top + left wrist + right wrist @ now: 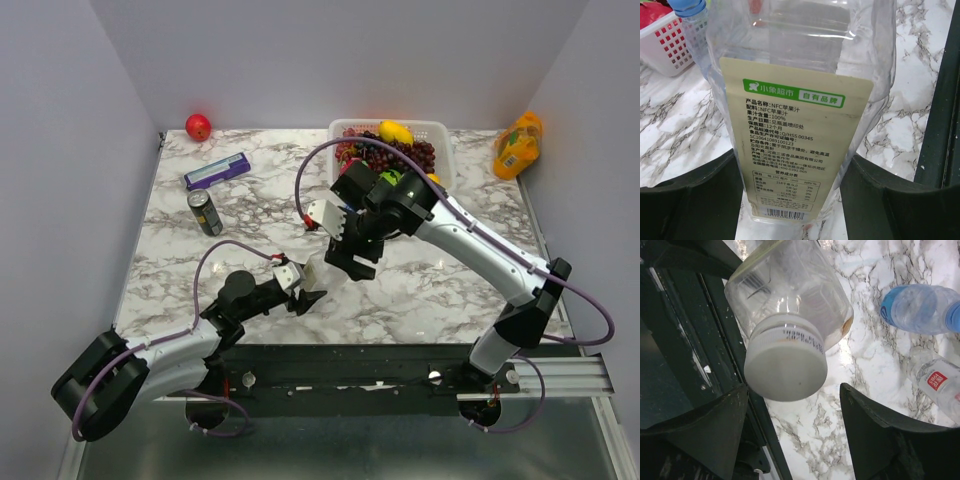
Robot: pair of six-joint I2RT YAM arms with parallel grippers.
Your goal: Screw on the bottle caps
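Showing one white cap point(785, 367) seated on the neck of the yellow-green-labelled bottle point(800, 150), near the front edge of the marble table point(450, 290), between the two arms. Clamping that bottle's sides with the left gripper point(796, 170), pressing both fingers against the clear plastic. Hovering at the cap with the right gripper point(793, 390), released, holding the jaws apart and clear of the cap on either side.

Counting three bottles in all: beyond the gripped one, lying close together on the marble, a blue-labelled bottle point(912, 310) and a bottle with a red logo point(940, 385). Counting two caps in view: the white one and one blue cap point(689, 7) on a bottle neck near the basket.

Taking in, farther back, one white basket point(440, 140) of fruit, one red apple point(198, 126), one dark can point(205, 212), one purple box point(217, 171) and one orange plastic bag point(518, 145) at the far right corner.
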